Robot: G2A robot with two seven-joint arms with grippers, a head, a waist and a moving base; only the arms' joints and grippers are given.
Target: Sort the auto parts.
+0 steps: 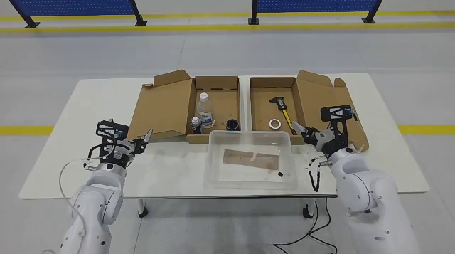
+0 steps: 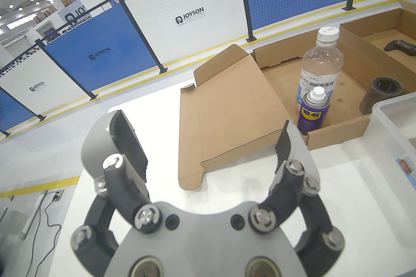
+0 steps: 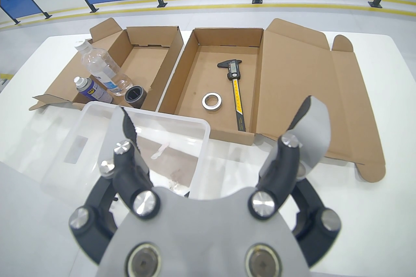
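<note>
Your left gripper (image 2: 203, 122) hangs over the bare left part of the table (image 1: 85, 147), jaws spread wide with nothing between them. It sits just beside the folded-out flap of the left box (image 1: 217, 82) and touches nothing. Your right gripper (image 3: 216, 106) hangs over the table's right side, near the right end of the bin (image 1: 249, 134) and the flap of the right box (image 3: 227, 31). Its jaws are also wide apart and hold nothing.

The two cardboard boxes lie side by side behind the bin, lids folded outward. In the left box you have a clear bottle (image 2: 321, 64) standing upright and a blue can (image 2: 313, 111) just beside it, both at the near left corner. A dark sleeve (image 2: 383, 93) stands at the near right corner of that box, apart from the can. In the right box a metal ring (image 3: 211, 101) lies flat on the floor. A caliper (image 3: 235, 86) lies just beside it, head toward the far wall and yellow blade toward the near wall.

The clear bin sits in the middle of the table, close to both boxes. A small dark item (image 1: 281, 174) lies at its near right corner, too small to tell what it is
</note>
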